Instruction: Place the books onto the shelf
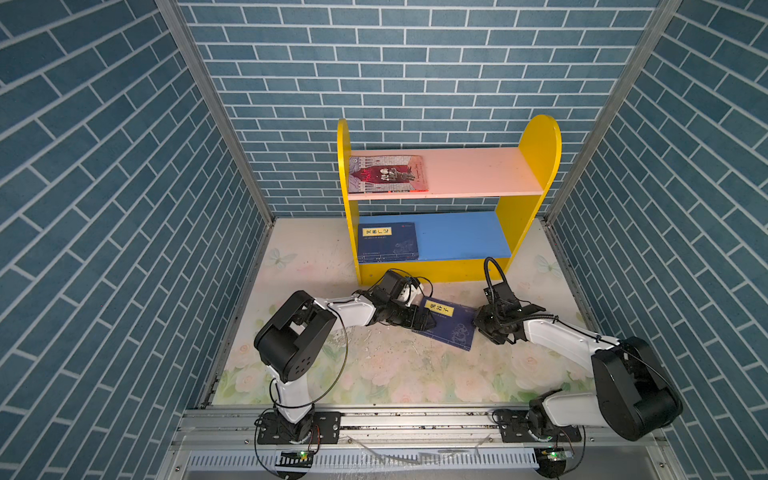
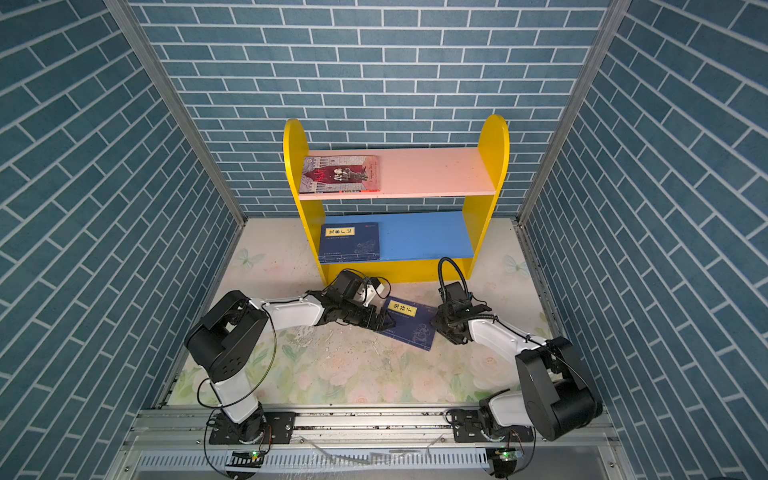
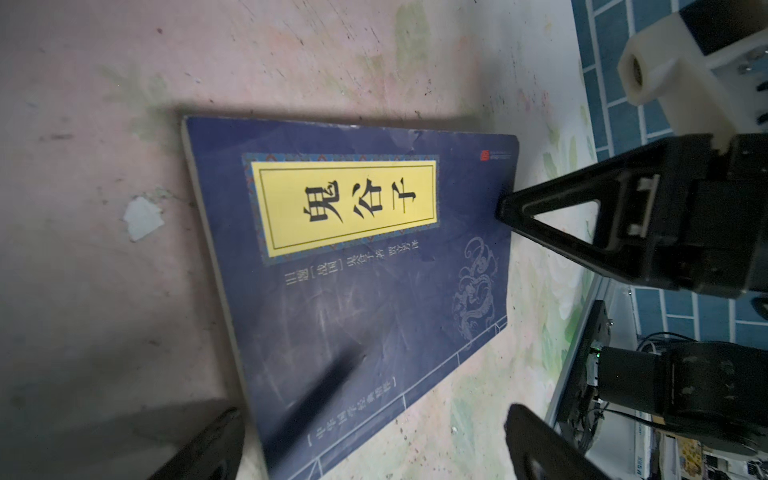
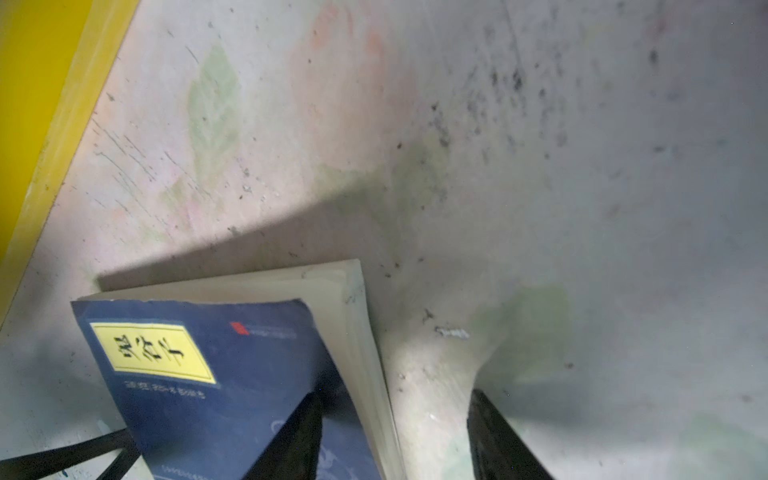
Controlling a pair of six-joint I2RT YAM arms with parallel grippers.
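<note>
A navy book (image 1: 451, 330) (image 2: 413, 326) with a yellow label lies aslant on the table in front of the shelf (image 1: 538, 166) (image 2: 494, 145). My left gripper (image 1: 424, 322) (image 3: 374, 451) is open at its left end, with a corner of the book (image 3: 353, 270) between the wide jaws. My right gripper (image 1: 482, 325) (image 4: 395, 440) is open across the book's right edge: one finger over the cover (image 4: 232, 382), the other out on the table. A grey-and-red book (image 1: 388, 174) lies on the pink board. Another navy book (image 1: 387, 242) lies on the blue board.
Blue brick-pattern walls (image 1: 124, 208) close in the left, back and right. An aluminium rail (image 1: 415, 419) with both arm bases runs along the front. The shelf's yellow base strip (image 4: 33, 104) stands close behind the grippers. The right halves of both boards (image 1: 469, 232) are bare.
</note>
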